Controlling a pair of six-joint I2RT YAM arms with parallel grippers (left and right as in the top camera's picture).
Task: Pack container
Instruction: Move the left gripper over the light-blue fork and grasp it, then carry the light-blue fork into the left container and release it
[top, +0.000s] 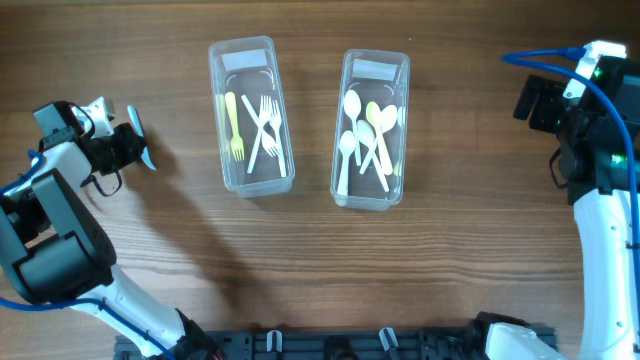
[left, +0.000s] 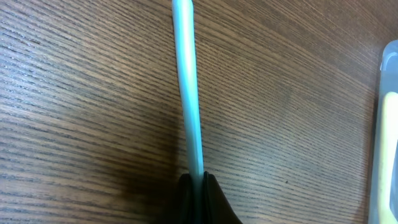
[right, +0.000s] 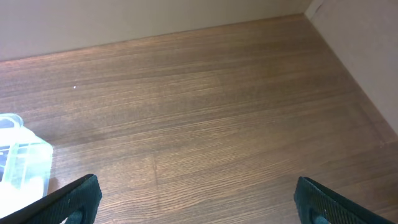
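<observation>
Big picture: wood surface (top: 450, 260), left arm (top: 50, 230) at one edge, right arm (top: 600, 200) way over at the other. In the middle sit two clear boxes side by side, the fork box (top: 213, 120) and the spoon box (top: 404, 130), both already holding cutlery.

The left end effector (left: 199, 186) is pressed together on the handle of a pale blue utensil (left: 189, 93), which sticks straight out ahead of it, just above the wood. I can't tell if it's a fork or a spoon, as the head isn't showing. The right end effector (right: 196, 190) is spread wide with nothing in it.

The key bit, I'd say: the fork box lies nearest the left end effector, toward the middle. Seen from above, its long axis runs roughly parallel to the utensil, so a sideways carry looks enough.
</observation>
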